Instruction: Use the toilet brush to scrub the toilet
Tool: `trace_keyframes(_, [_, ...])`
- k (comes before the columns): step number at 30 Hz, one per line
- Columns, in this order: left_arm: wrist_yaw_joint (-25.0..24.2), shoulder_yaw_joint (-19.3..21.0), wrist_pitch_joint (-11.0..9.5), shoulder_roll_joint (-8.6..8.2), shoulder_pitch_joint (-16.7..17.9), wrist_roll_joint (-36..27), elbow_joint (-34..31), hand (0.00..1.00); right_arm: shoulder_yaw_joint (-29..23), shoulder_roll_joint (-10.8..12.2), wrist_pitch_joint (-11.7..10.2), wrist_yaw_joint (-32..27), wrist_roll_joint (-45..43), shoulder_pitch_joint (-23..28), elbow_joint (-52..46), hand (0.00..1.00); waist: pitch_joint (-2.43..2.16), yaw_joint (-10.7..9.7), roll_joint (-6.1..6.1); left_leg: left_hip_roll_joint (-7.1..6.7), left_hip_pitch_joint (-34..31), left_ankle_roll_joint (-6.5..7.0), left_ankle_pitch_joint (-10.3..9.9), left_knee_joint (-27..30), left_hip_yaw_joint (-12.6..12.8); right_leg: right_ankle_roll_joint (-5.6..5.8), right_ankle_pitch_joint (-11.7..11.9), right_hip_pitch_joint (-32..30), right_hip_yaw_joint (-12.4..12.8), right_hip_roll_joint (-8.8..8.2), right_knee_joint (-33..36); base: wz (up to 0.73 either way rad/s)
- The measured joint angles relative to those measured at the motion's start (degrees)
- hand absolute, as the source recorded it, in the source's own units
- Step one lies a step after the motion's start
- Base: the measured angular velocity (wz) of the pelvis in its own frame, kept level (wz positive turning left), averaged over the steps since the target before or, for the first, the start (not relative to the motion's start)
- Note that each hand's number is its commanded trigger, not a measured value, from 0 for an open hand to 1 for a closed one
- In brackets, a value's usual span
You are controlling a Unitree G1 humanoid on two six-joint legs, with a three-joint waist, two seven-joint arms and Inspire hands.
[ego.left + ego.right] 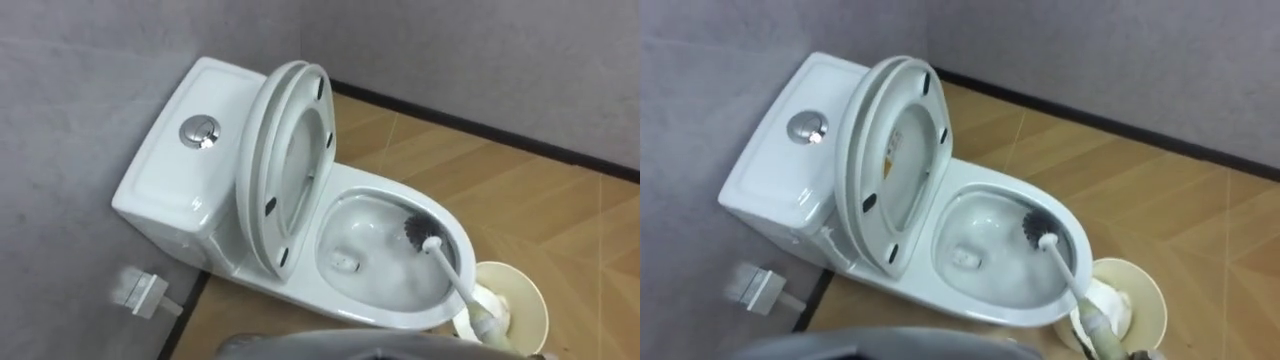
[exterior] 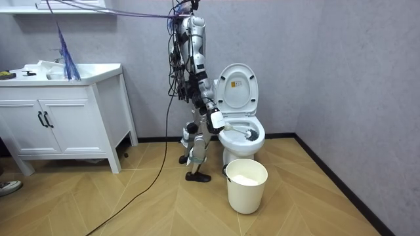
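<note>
The right hand (image 2: 216, 120) is closed round the upper end of the toilet brush (image 1: 446, 267), as the room view shows where the hand meets the white handle just beside the toilet's rim. From there the handle slants down into the toilet bowl (image 1: 392, 184). Its dark bristle head (image 1: 417, 231) lies against the bowl's inner wall near the front end, above the water at the bottom. The seat and lid (image 1: 256, 180) stand raised together and lean back toward the tank (image 1: 165, 175), which has a round chrome flush button (image 1: 199, 132) on top. A cream bucket (image 1: 538, 300) stands on the wooden floor (image 1: 560, 210) just beside the front of the bowl, under the handle's upper part. A small white fitting (image 1: 140, 290) sits low by the grey wall beside the tank. In the room view the robot stands upright at the toilet's side. A white cabinet (image 2: 65, 124) with a sink top stands well apart at the room view's left.
</note>
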Motion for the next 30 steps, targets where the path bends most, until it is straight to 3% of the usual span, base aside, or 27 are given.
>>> trace_keyframes(5, [0.0,1.53,1.05,-0.96,-0.31,0.18,0.66,0.0,-2.51,1.85,-0.1,-2.45,-0.53,1.26,-0.12,1.0,-0.26,-0.59,-0.38,-0.01,0.17,0.0,0.01,0.12,1.18,0.08,0.06,-0.11,1.05,0.11,-0.17,-0.11])
trace_keyframes(10, [-0.1,1.91,1.23,-0.97,-1.78,0.12,1.77,0.0,-3.54,2.62,-1.28,-4.74,-3.42,2.06,-0.62,1.0,-0.09,-0.98,-0.19,0.06,1.72,0.0,0.01,0.1,2.78,0.11,0.12,0.01,3.82,0.52,-0.15,-0.25])
trace_keyframes(13, [-0.14,2.57,1.2,-0.99,-4.56,1.45,4.12,0.0,-4.36,2.97,-2.34,-6.17,-6.29,2.17,-0.53,1.0,-0.05,-2.41,-0.02,0.05,2.17,0.0,0.01,0.09,3.11,0.09,0.13,0.05,5.73,0.83,-0.27,-0.14])
trace_keyframes(16, [-0.14,2.53,1.2,-1.15,-7.39,1.58,4.93,0.0,-4.37,3.88,-2.39,-7.49,-7.12,2.44,-0.54,1.0,0.04,-3.57,0.16,0.11,2.7,0.0,-0.01,0.01,5.38,0.08,0.12,-0.12,7.97,1.14,-0.36,-0.19])
trace_keyframes(18, [-0.16,2.41,1.12,-1.21,-9.19,1.58,4.94,0.0,-4.47,4.34,-2.6,-7.58,-6.85,2.59,-0.68,1.0,0.01,-4.54,1.03,0.64,3.18,-0.18,-1.03,-0.41,6.21,0.05,0.14,-0.14,8.93,1.83,-0.22,-0.21])
trace_keyframes(24, [-1.53,1.53,0.96,-1.12,-10.32,2.83,4.92,0.0,-4.57,5.63,-2.64,-7.74,-6.94,3.04,-0.88,1.0,-0.15,-6.5,1.94,0.97,4.11,-0.15,-1.89,-1.08,9.2,0.02,0.31,-1.95,12.39,2.79,1.75,-0.31])
trace_keyframes(30, [-2.47,1.26,1.15,-1.06,-10.56,6.86,5.89,0.0,-4.78,5.74,-2.9,-8.11,-6.97,3.44,-0.99,1.0,-0.16,-7.5,2.02,0.87,5.6,-0.14,-1.87,-0.87,9.41,-0.02,0.37,-1.26,13.99,3.05,1.62,-0.17])
